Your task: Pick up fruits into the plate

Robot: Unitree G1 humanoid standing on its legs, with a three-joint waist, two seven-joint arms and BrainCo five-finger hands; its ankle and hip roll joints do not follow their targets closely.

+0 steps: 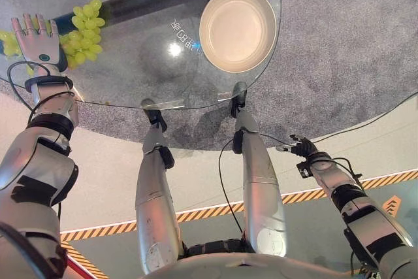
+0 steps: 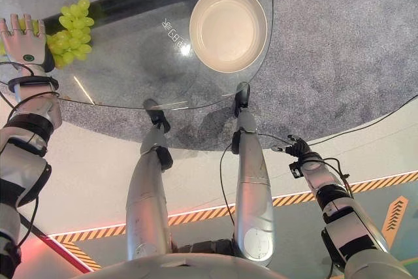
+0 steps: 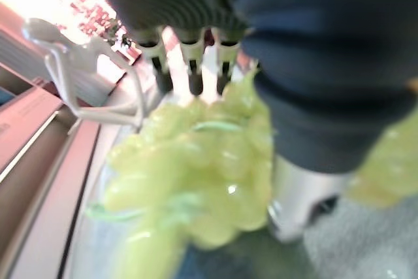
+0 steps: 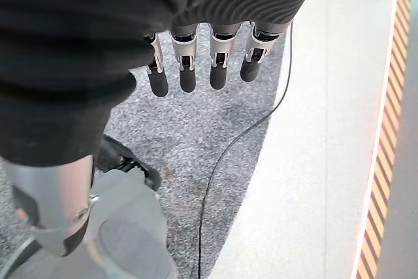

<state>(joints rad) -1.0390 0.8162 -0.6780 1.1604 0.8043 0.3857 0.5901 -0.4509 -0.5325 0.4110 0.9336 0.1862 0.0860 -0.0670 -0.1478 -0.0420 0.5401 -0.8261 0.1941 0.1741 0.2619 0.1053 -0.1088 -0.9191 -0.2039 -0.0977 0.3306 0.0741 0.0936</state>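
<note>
A bunch of green grapes [image 1: 85, 31] lies near the left edge of the round glass worktop [image 1: 144, 76], just beside the left hand [image 1: 36, 37], whose fingers are straight and spread above the glass. The cream plate [image 1: 237, 29] sits empty toward the right edge, well apart from the grapes. The right hand [image 1: 302, 146] hangs low beside the worktop, off its edge, fingers relaxed and holding nothing.

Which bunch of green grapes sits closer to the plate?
The big bunch of green grapes, lying on the plate's side of the left hand. The other grapes peek out on that hand's far side, at the table's edge.
</note>
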